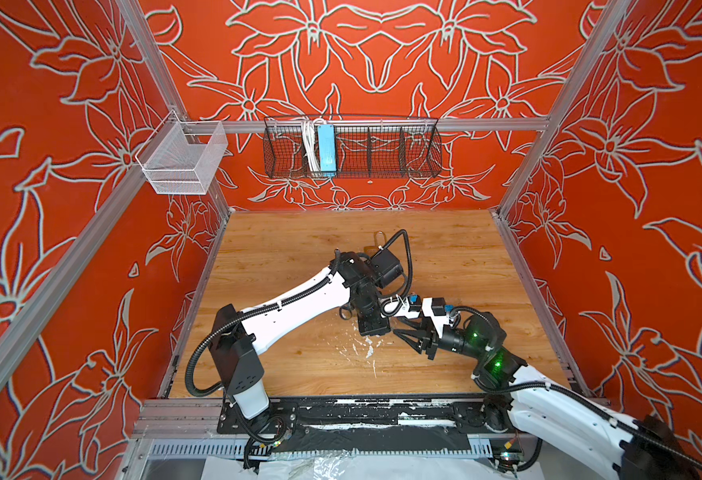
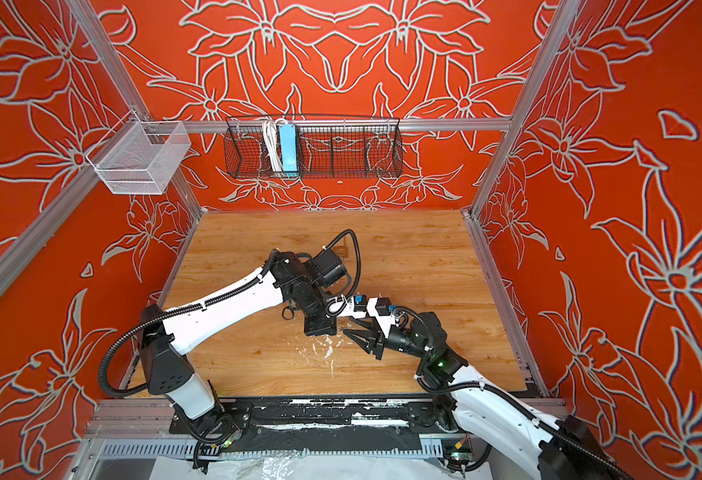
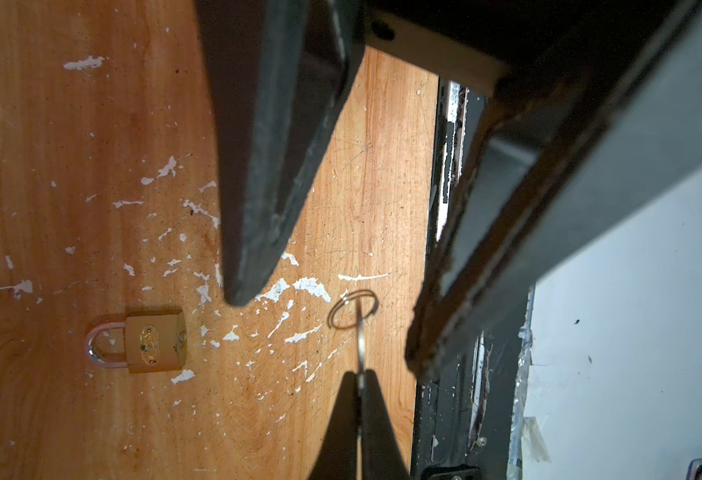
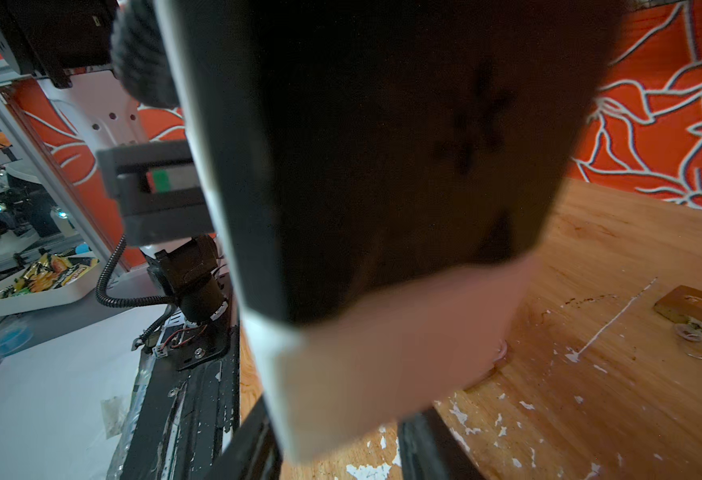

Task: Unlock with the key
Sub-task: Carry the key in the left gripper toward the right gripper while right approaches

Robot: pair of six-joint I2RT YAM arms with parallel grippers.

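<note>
Top views. The left arm reaches in over the middle of the tabletop [image 1: 465, 257]. The left claw [image 1: 376, 332] points straight down and its tips are hidden under its own body, so its grip can't be read here. The right claw [image 1: 395, 326] comes in low from the right with fingers spread, its tips just beside the left claw. A brass padlock [image 1: 371, 249] lies farther back on the wood, partly behind the left wrist, and shows in both top views [image 2: 342, 251].

Left wrist. The left claw [image 3: 359, 376] is clamped shut on the key [image 3: 360, 353]. The ring [image 3: 353, 309] sticks out past the tips, above the wood. The right claw's fingers [image 3: 258, 187] stand parted on either side of the ring, clear of it. The padlock [image 3: 156, 341] lies flat on scratched wood with its shackle seated, apart from the key.

Right wrist. The left claw's black-and-white body fills most of the view, blurred. The right claw's own fingers [image 4: 428, 436] are apart. The padlock [image 4: 698, 309] lies on the wood beyond.
</note>
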